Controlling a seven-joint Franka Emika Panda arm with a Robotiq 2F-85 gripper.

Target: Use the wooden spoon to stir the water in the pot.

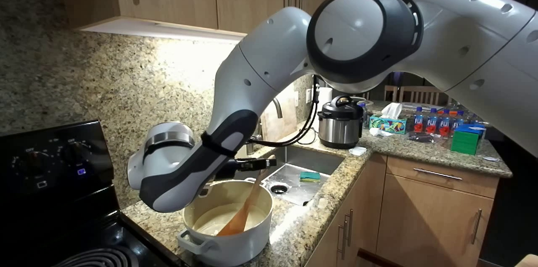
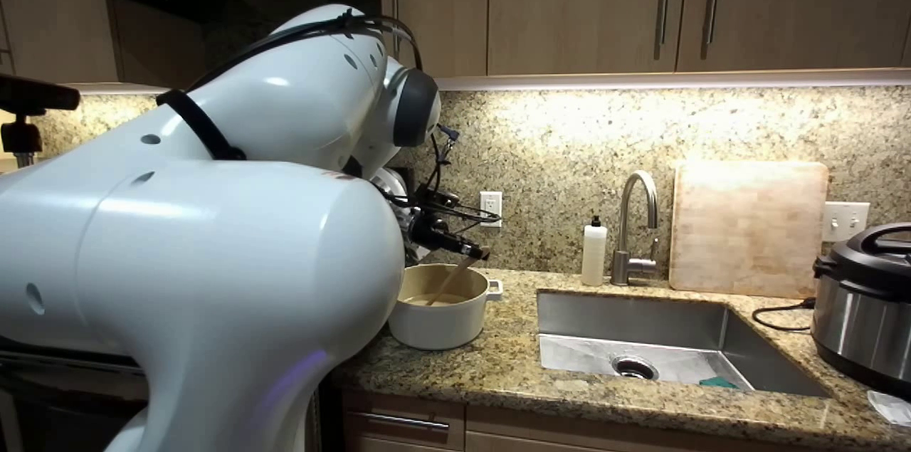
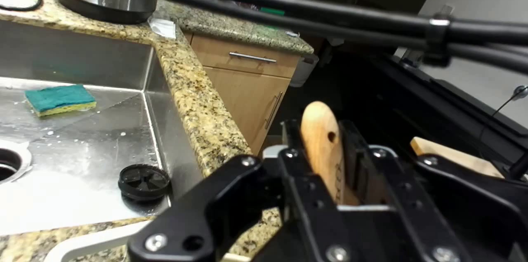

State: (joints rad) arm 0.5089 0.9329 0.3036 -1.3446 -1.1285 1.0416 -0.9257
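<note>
The wooden spoon (image 1: 240, 215) leans in the pot (image 1: 248, 245), its broad end in the pale liquid and its handle rising over the rim. In an exterior view the spoon (image 2: 448, 286), the white pot (image 2: 438, 325) and the water (image 2: 421, 300) also show. The water (image 1: 212, 218) lies low inside the pot. My gripper (image 1: 271, 162) is above the far rim, shut on the handle's upper end; it also shows in an exterior view (image 2: 481, 253). In the wrist view the handle tip (image 3: 317, 119) stands between the fingers (image 3: 321, 130). Only a pot handle (image 3: 97, 242) shows there.
The sink (image 2: 683, 359) lies beside the pot, with a sponge (image 3: 60, 99) and a black strainer (image 3: 144, 181) in it. The black stove (image 1: 105, 241) is on the pot's other side. A faucet (image 2: 626, 224), soap bottle (image 2: 593, 253) and electric cooker (image 1: 339, 126) stand on the counter.
</note>
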